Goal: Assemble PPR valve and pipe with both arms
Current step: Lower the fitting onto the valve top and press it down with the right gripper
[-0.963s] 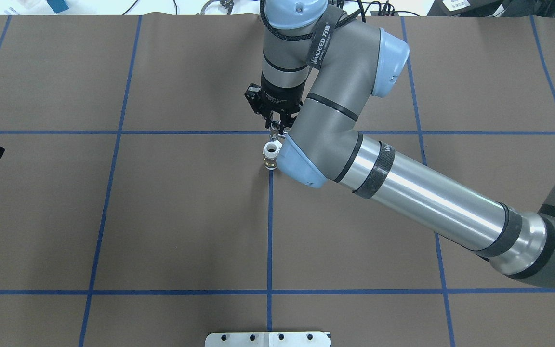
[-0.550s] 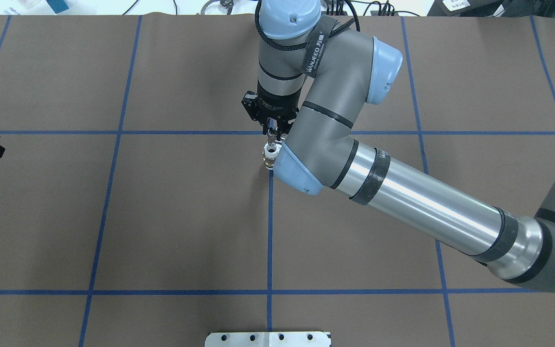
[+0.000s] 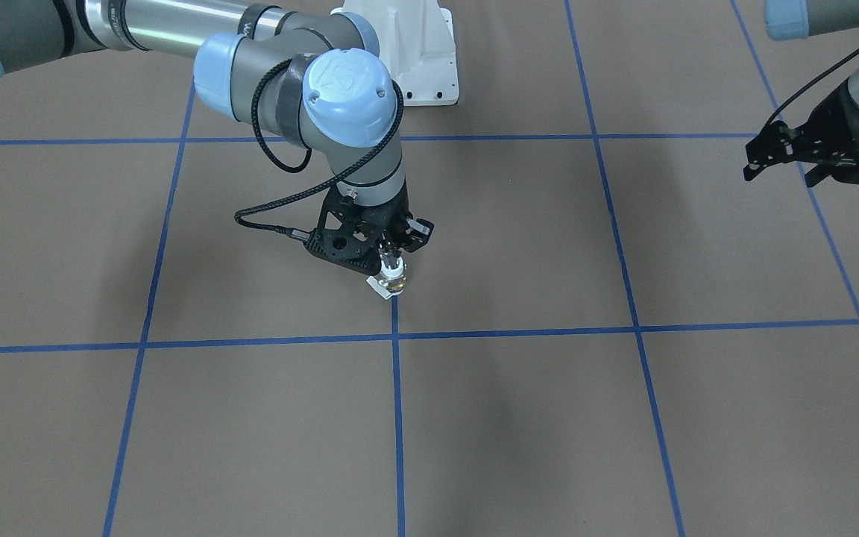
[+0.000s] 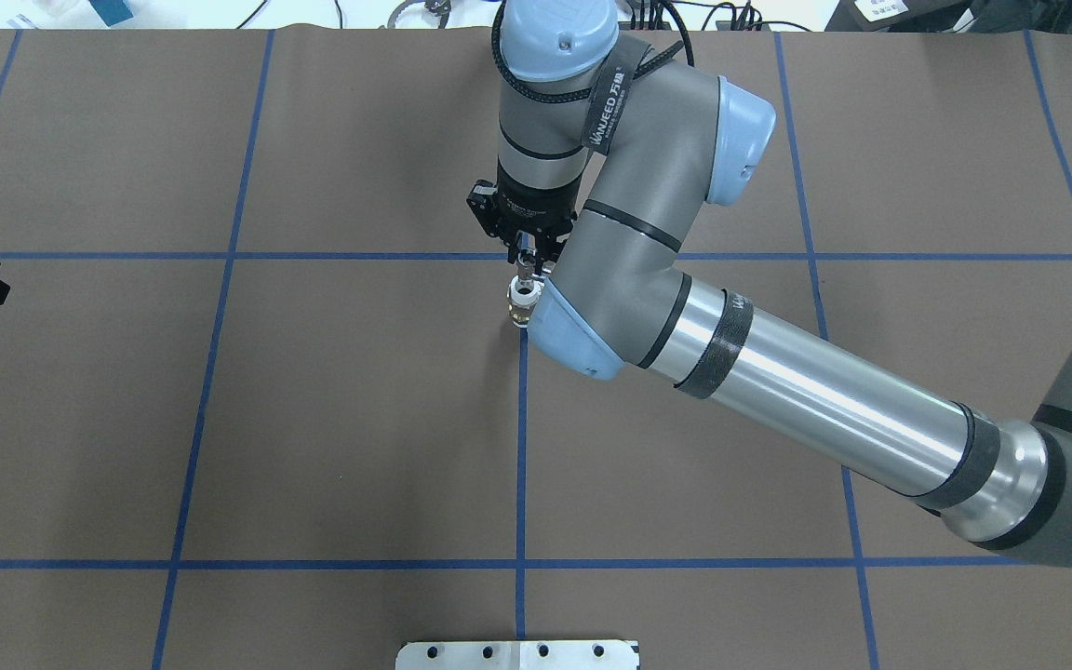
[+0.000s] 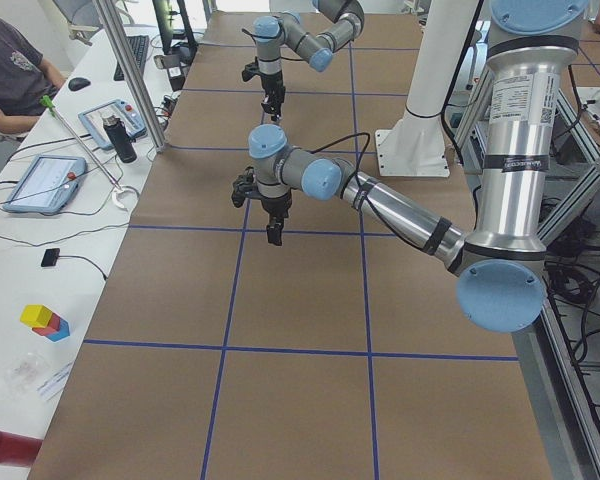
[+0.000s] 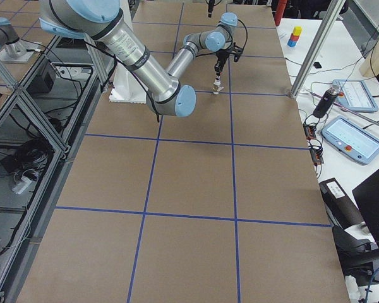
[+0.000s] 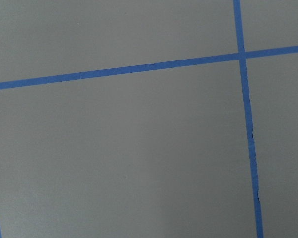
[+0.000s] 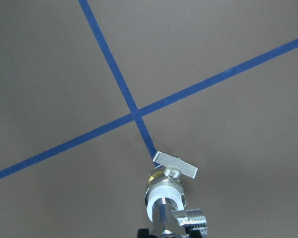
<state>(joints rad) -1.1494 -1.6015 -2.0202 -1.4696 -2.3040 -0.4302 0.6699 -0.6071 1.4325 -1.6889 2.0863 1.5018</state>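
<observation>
The PPR valve (image 4: 520, 305) stands upright on the brown table on a blue tape line. It is a white tube with a brass middle and a flat tab handle (image 8: 175, 165) at its foot. It also shows in the front-facing view (image 3: 394, 283) and the right wrist view (image 8: 164, 192). My right gripper (image 4: 525, 261) is directly above it and is shut on the silver pipe (image 8: 161, 218). The pipe's lower end sits at the valve's top opening. My left gripper (image 3: 791, 173) hangs far off at the table's side, looks open and holds nothing.
Blue tape lines (image 4: 521, 447) grid the brown table. The white pedestal base (image 3: 414, 67) stands behind the valve. A metal plate (image 4: 517, 654) lies at the near edge. Tablets (image 5: 40, 180) and a person (image 5: 10, 70) are at a side desk.
My right gripper has moved slightly left and down with the pipe. The pipe now covers the valve's top opening, which showed open a second ago. The left arm has not moved.
</observation>
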